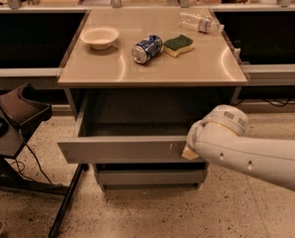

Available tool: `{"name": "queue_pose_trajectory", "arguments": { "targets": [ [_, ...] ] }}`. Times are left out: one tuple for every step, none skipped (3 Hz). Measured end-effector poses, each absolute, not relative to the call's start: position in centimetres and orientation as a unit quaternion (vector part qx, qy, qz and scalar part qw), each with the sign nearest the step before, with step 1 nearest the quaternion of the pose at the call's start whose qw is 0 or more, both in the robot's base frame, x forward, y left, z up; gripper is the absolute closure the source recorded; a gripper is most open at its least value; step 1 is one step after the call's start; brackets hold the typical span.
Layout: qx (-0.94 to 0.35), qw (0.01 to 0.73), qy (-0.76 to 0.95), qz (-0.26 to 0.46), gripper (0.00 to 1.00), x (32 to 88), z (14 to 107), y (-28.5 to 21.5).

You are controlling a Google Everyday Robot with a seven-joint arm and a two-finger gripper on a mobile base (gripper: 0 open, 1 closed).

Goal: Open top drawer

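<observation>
The top drawer is a wide grey handleless drawer under the tabletop, with small white scuffs right of centre. It stands pulled out toward me, and its dark inside shows no contents. My white arm comes in from the right. My gripper is at the right end of the drawer's front panel, mostly hidden behind the wrist. Only a cream-coloured tip shows against the panel's edge.
The tabletop bears a white bowl, a blue can on its side, a green-yellow sponge and a clear bottle. A smaller grey drawer sits shut below. A black stand with cables is at the left.
</observation>
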State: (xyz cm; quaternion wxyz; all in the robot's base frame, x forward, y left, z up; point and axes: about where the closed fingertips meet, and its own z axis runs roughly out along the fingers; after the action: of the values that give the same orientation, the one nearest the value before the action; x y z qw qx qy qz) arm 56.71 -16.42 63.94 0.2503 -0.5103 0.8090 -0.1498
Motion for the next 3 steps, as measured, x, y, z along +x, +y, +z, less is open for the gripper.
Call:
{"name": "queue_pose_trajectory", "arguments": {
  "targets": [
    [-0.512, 0.261, 0.802, -0.162, 1.00, 54.4, 64.3, -16.4],
    [-0.512, 0.261, 0.802, -0.162, 1.00, 54.1, 64.3, -16.4],
    [-0.501, 0.267, 0.805, -0.173, 1.00, 51.3, 64.3, -16.8]
  ]
}}
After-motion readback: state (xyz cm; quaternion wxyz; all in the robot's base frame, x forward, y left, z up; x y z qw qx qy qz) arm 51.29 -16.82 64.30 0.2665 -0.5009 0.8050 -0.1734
